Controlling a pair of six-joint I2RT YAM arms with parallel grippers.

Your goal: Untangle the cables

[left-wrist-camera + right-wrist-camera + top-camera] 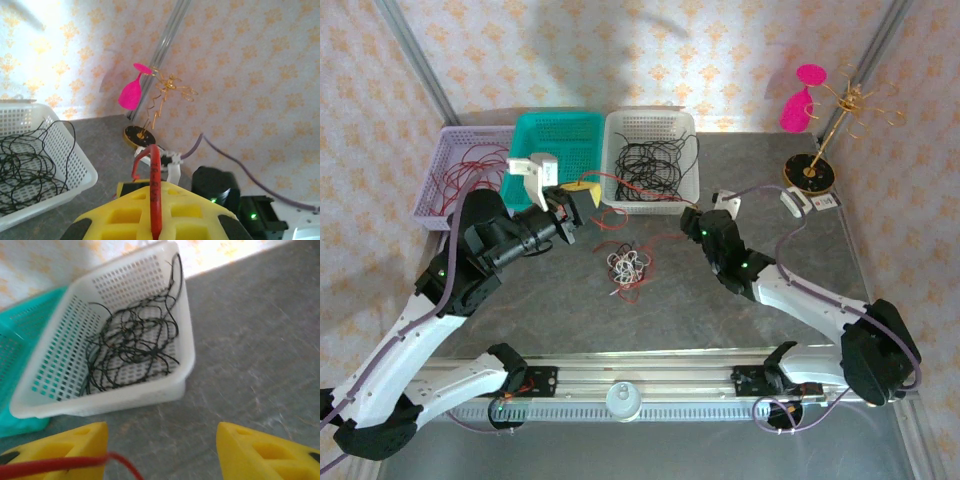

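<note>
Top external view: a small clump of cables (628, 265) lies on the grey table (770, 200), between the two arms and just in front of the baskets.
Clump look: thin white loops coiled tightly together, with red strands threaded through and trailing out at the lower edge.
Red cable: one thin red cable (603, 180) leads out of the left gripper toward the front of the white basket; more red strand shows on the table just above the clump.
Left gripper (582, 192): closed on the red cable. In the left wrist view the cable stands pinched between the yellow fingers (125, 215) and bends over at its top.
Right gripper (162, 440): jaws wide apart, with bare table between them. A red strand (65, 463) crosses the lower edge of the finger on the teal-basket side.
White basket (620, 130): holds a loose tangle of black cables (655, 165), one loop hanging over the rim.
Lilac basket (445, 150): holds red cables (470, 170).
Teal basket (535, 130): stands between the other two, touching both.
</note>
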